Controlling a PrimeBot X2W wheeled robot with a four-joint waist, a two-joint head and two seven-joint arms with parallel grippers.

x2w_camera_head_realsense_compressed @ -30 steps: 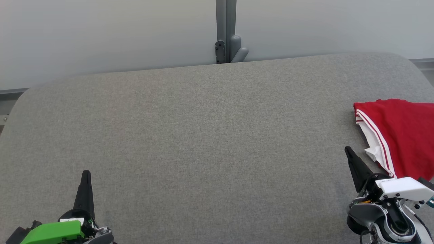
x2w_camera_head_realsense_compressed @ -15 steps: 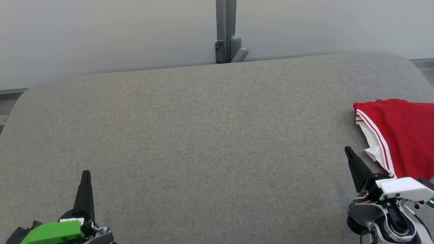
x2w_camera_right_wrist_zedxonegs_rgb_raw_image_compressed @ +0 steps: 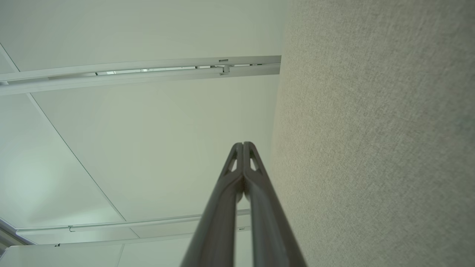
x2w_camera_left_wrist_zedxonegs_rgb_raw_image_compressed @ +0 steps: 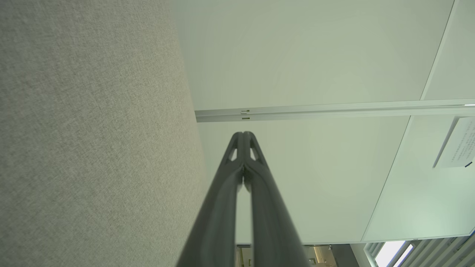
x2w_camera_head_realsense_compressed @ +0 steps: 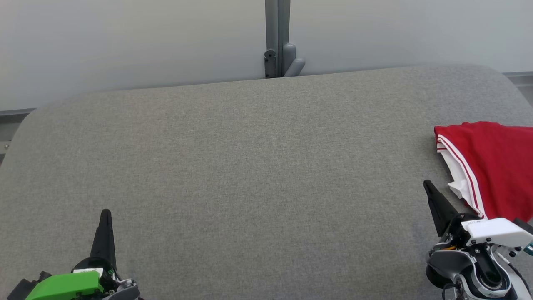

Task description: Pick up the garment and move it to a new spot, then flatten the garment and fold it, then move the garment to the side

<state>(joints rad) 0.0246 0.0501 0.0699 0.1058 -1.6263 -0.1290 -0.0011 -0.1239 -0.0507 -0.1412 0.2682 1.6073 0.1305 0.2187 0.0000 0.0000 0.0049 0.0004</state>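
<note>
At the right edge of the grey padded table, one red garment with white stripes lies in a layered fold, partly out of frame. Just beside it the right gripper rests with fingers pressed together, holding nothing; the left gripper, well apart, is likewise closed and empty. Nothing has moved in the past second, suggesting the garment is already set aside. One garment, two grippers

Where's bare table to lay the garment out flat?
The table is bare from its left edge across the middle, between the left gripper in front and the wall bracket behind. It is crowded at the right edge: the garment lies there, with the right gripper just beside it.
</note>
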